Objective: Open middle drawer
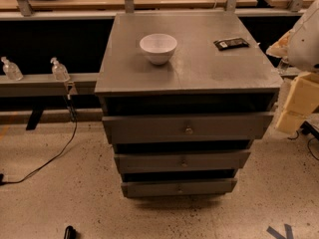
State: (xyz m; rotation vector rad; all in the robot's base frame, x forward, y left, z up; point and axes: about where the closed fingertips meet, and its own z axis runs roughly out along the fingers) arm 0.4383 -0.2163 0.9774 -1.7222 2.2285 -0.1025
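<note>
**End effector at the right edge, middle drawer down to its left**

The middle drawer (149,162) is a long, flat, grey-painted front with one small round metal knob (184,161) at its centre. A dark gap runs above it. It sits between the wider top drawer (149,128) and the narrower bottom drawer (149,188), all three in a grey cabinet (199,66).

The end effector (290,119) shows as pale cream blocks at the right edge of the view, under the white arm (305,36). It is open. It holds nothing that can be seen, and it does not touch the drawers.

The middle drawer lies to the left of the end effector and a little lower, its knob well apart from it. The right end of the top drawer is just beside the end effector.

Up and to the left of the end effector, on the cabinet top, lies a dark packet (231,43). A white bowl (158,48) stands farther left. Far to the left stand two clear bottles (59,69), and a black cable (50,158) trails over the speckled floor (75,198).
</note>
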